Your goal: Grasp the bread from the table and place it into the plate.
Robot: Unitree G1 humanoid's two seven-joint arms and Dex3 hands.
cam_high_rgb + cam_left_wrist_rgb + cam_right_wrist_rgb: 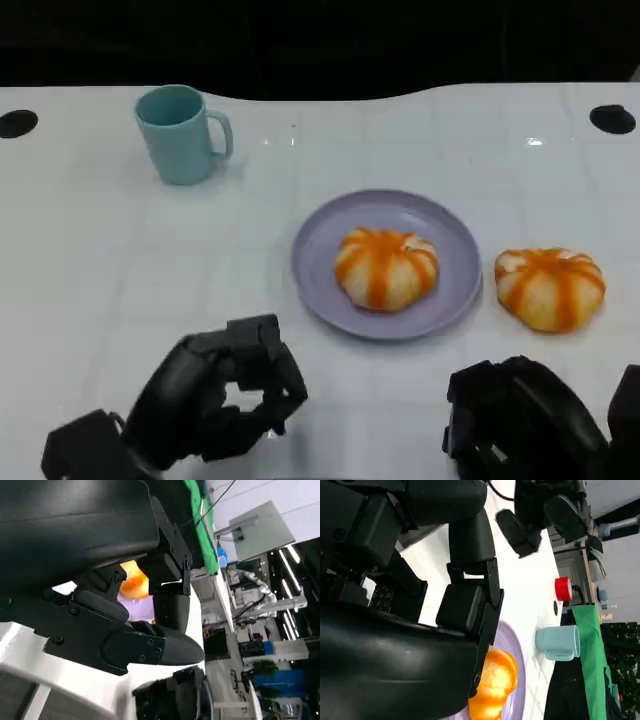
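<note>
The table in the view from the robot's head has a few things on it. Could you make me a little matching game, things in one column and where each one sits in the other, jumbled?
Things:
1. mug
2. bread on the plate
3. second bread
4. left robot hand

Places:
A. on the bare table, just right of the plate
B. far left of the table, handle turned right
C. near edge, lower left, holding nothing
D. in the middle of the purple dish

Pairs: 1-B, 2-D, 3-A, 4-C
</note>
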